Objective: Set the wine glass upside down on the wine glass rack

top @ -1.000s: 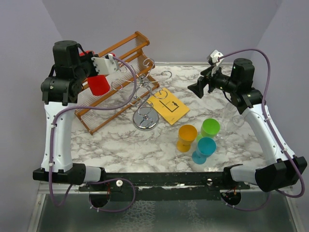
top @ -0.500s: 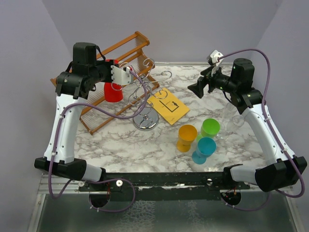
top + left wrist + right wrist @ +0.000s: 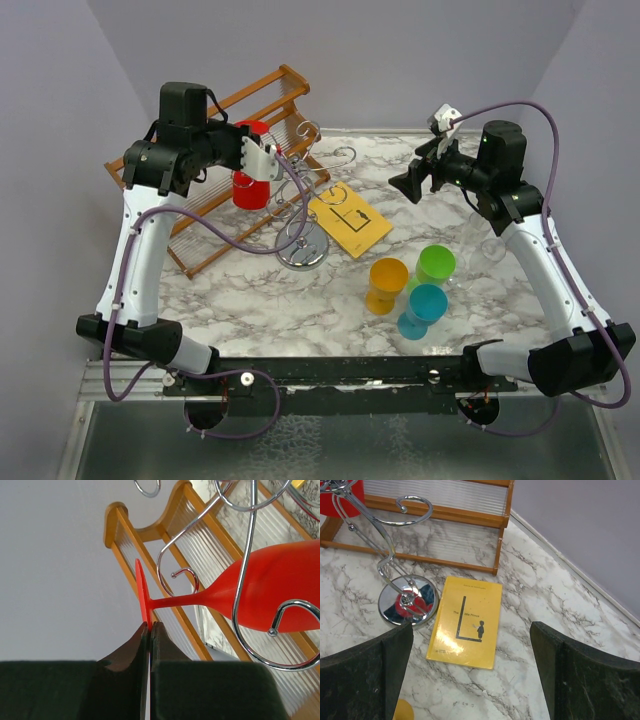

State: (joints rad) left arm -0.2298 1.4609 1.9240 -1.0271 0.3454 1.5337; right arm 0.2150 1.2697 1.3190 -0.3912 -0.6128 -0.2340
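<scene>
As I swung it across, wine glass (image 3: pixel 260 590) reached wine glass rack (image 3: pixel 300 247).
My left gripper (image 3: pixel 150 625) is clamped on its foot; hooking remains.

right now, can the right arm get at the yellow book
Probably yes. The right pincer hangs open above the table with the yellow book ahead and below it. Nothing lies on the book; only the round base of the wine glass rack stands close beside it, so the way down looks free.
</scene>
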